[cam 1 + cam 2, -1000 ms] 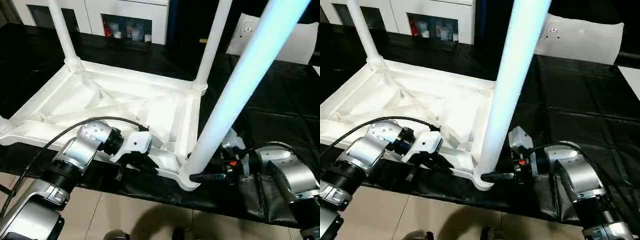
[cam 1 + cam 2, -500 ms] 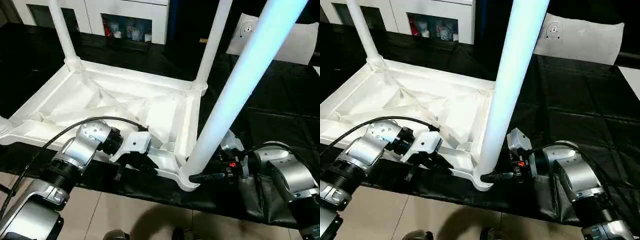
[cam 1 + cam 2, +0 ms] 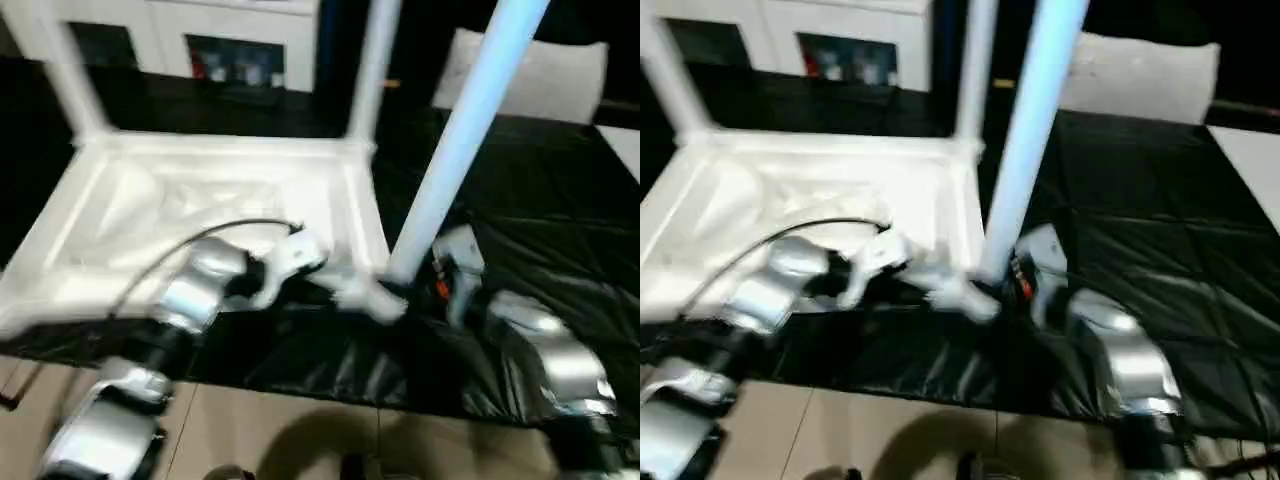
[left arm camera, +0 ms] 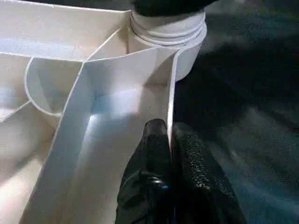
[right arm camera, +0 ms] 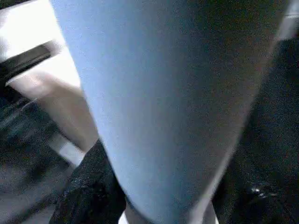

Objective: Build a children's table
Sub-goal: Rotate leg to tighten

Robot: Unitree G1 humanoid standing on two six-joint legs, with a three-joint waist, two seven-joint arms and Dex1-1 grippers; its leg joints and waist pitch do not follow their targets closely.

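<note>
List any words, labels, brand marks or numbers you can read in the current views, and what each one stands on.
No text can be read in any view.
The items behind the glass doors of the white cabinet are too blurred to show any label.
The table top and the near leg are plain white, with no marking visible.

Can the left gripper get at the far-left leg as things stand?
Probably not: the left gripper is shut on the tabletop's near rim, and the far-left leg stands across the whole tabletop.
</note>
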